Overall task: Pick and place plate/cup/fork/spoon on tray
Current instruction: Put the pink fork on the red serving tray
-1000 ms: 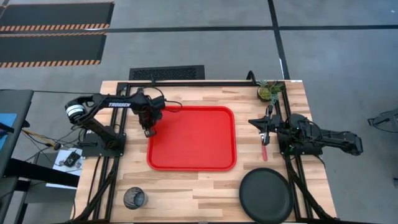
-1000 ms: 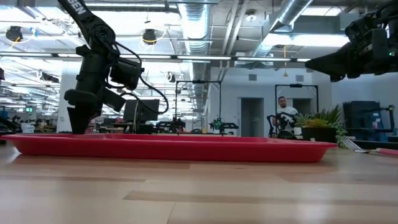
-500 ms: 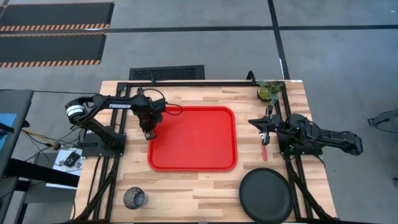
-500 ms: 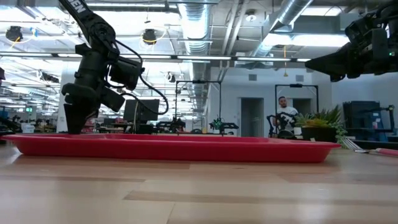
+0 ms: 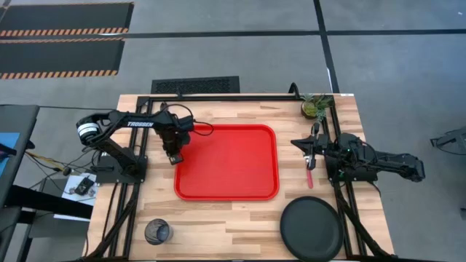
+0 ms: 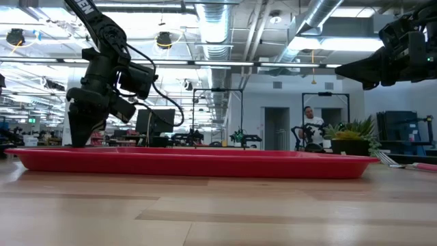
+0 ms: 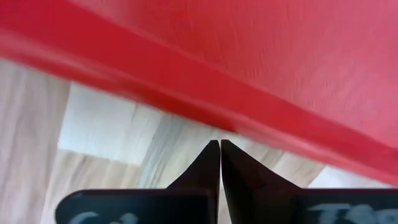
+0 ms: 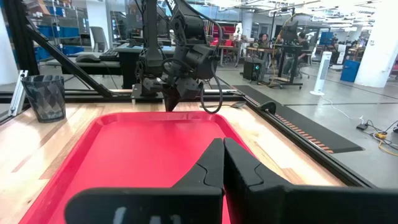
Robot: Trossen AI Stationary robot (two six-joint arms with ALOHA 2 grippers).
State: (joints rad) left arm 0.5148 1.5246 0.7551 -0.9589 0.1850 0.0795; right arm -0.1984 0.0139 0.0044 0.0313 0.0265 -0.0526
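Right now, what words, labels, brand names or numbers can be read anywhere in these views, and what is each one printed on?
"TROSSEN": white lettering along the left arm, seen from above.
White marks on the left arm's upper link in the low view: cut off, not readable.
Pale marks on both wrist mounts: blurred, not readable.
The tray, plate and cup show no text.

Tray (image 5: 226, 161): centre of high view, on table (image 5: 240, 225). Left gripper (image 5: 173, 155): at tray's left edge, upper part. Fork (image 5: 310, 172): right of tray, on table, under right gripper (image 5: 312, 144). Plate (image 5: 312, 228): lower right of high view, below fork, clear of tray. Cup (image 5: 156, 232): lower left, well apart from tray. Potted plant (image 5: 316, 106): upper right table corner, above right gripper. Person (image 6: 311, 128): right of centre in low view, in room behind table.
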